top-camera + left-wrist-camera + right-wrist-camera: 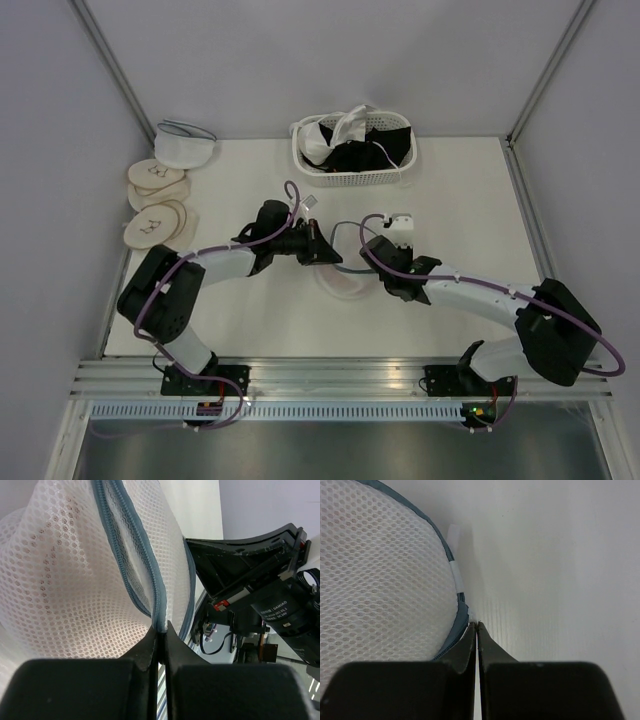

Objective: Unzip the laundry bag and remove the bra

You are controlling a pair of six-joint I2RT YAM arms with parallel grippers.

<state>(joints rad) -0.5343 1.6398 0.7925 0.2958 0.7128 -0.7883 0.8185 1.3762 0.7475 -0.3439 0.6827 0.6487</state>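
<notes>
The laundry bag (pixel 340 278), white mesh with a blue-grey zipper, lies mid-table between both grippers. My left gripper (pixel 322 252) is shut on the bag's zippered rim (pixel 159 605), with the mesh (pixel 65 580) bulging to its left. My right gripper (pixel 368 250) is shut at the bag's edge (pixel 380 570), its tips (pixel 476 625) near a small white tab where the zipper (pixel 460 615) ends. The bra is hidden inside the bag. Only a pale pink tint shows through the mesh in both wrist views.
A white basket (pixel 300 160) with black and white garments stands at the back centre. A white domed bag with a grey-blue rim (pixel 185 145) and tan round discs (pixel 157 205) lie at the back left. The right arm (pixel 270 595) is close in the left wrist view.
</notes>
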